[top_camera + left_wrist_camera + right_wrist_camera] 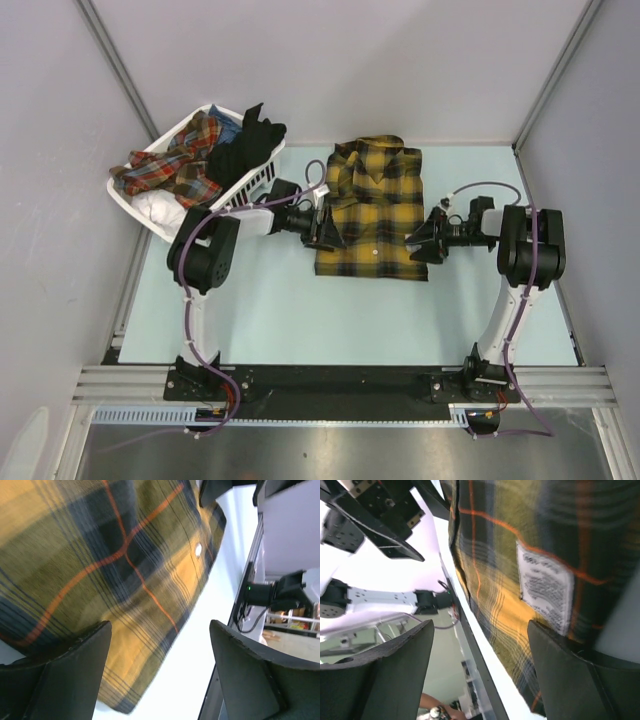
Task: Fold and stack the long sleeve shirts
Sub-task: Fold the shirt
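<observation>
**At mid-bench, a folded shirt sits between two open grips, and a careless pinch could undo it**

Centre of the overhead frame, the mustard-and-black plaid shirt lies flat on the bench as a neat rectangle with its collar toward the top of the picture. I have the left jaws at its left edge and the right jaws at its lower right edge. Both are spread wide and grasping nothing.

From my seat, the main risk is layers. The left wrist view shows the shirt's edge running between my fingers with a button further in, and I cannot tell how many plies sit in the gap. If I close on the top ply alone, I judge any lift would peel the fold open.

On the right side, a white care label shows at the cloth edge close to one finger. A grip there may catch a loose flap rather than the whole bundle.

Uneven pulling worries me too. The two grips sit at about the same height on the shirt, but an uneven joint move could twist or skew the rectangle.

Toward the upper left of the overhead frame, the white basket stands just beside the left arm, holding a red plaid shirt and a black garment. A wide swing could nudge it. Those clothes look tangled, so I expect pulling one out could drag the others along.
</observation>
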You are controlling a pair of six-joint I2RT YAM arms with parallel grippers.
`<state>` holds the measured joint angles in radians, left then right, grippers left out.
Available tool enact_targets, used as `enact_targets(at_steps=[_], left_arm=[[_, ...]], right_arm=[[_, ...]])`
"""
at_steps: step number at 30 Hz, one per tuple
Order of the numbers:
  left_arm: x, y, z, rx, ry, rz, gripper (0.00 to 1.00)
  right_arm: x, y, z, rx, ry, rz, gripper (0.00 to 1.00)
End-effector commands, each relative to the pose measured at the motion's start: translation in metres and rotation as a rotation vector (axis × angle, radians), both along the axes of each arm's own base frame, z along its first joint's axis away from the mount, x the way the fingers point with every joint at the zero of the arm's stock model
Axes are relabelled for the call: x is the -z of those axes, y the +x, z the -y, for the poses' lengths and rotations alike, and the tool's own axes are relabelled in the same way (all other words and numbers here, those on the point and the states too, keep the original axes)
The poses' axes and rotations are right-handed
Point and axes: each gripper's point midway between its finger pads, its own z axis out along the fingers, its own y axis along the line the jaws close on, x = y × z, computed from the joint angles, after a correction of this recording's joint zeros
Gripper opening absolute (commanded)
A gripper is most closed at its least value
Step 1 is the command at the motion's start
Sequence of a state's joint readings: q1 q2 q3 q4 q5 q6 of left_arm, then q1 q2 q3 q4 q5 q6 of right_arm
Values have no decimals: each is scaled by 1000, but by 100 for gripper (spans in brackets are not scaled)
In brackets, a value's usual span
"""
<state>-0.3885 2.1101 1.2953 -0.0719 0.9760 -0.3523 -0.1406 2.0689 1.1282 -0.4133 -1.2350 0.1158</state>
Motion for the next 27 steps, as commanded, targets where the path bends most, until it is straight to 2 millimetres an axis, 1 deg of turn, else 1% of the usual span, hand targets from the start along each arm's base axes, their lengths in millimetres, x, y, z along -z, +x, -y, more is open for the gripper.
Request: enact_targets(at_steps=[1, 2, 3, 4, 5, 6, 7, 8, 9, 10, 11, 12, 13, 14, 15, 16, 17, 18, 19, 21, 23, 24, 25, 26, 27], left_arm=[[-55, -33, 6, 138, -89, 117, 86], [-62, -44, 12, 179, -107, 130, 85], [-62, -53, 13, 198, -108, 109, 84], [-57, -67, 18, 226, -108, 88, 84], [-54, -73, 20, 234, -108, 71, 84], [-52, -76, 24, 245, -119, 79, 84], [-48, -81, 27, 241, -116, 45, 84], [-40, -80, 29, 229, -113, 22, 84], [-37, -75, 32, 215, -126, 27, 84], [-31, -71, 32, 177, -126, -22, 85], [-28, -63, 35, 157, -143, -3, 85], [-12, -61, 34, 137, -133, -48, 86], [-2, -58, 29, 101, -123, -98, 86], [4, -52, 28, 81, -130, -87, 87], [20, -53, 23, 59, -117, -129, 89], [31, -52, 13, 22, -102, -172, 90], [38, -51, 8, 1, -98, -187, 93], [48, -55, -4, -33, -94, -226, 94], [49, -54, -9, -60, -94, -244, 96], [56, -53, -20, -98, -74, -255, 99], [60, -56, -31, -111, -46, -257, 99], [59, -57, -33, -112, -37, -245, 99], [54, -57, -35, -98, -29, -196, 99], [54, -62, -38, -95, -7, -208, 99], [52, -63, -42, -93, 3, -195, 99]], right_arm=[[-49, -21, -24, -119, -20, 100, 82], [-56, -28, -31, -135, -8, 102, 82], [-59, -35, -45, -169, -11, 109, 82], [-61, -45, -53, -191, -15, 113, 82], [-62, -47, -61, -210, -4, 144, 81], [-60, -51, -70, -233, 0, 145, 81], [-53, -58, -75, -222, 9, 71, 81], [-49, -50, -79, -218, 16, 124, 81], [-44, -51, -84, -215, 22, 102, 81], [-28, -54, -85, -194, 27, 20, 81], [-20, -50, -85, -187, 29, 36, 81], [-9, -51, -84, -184, 27, 8, 80], [1, -51, -79, -183, 21, 16, 80], [21, -57, -74, -177, 4, -51, 81], [31, -59, -69, -169, -5, -70, 81], [40, -58, -59, -156, -15, -57, 84], [52, -64, -53, -148, -20, -120, 84], [56, -67, -49, -143, -25, -129, 86], [60, -64, -37, -107, -25, -138, 89], [65, -70, -28, -104, -34, -150, 92], [65, -79, -23, -119, -31, -160, 95], [62, -81, -22, -124, -34, -158, 96], [61, -84, -22, -128, -40, -158, 98], [59, -85, -19, -120, -45, -158, 100], [54, -86, -17, -114, -53, -147, 100]])
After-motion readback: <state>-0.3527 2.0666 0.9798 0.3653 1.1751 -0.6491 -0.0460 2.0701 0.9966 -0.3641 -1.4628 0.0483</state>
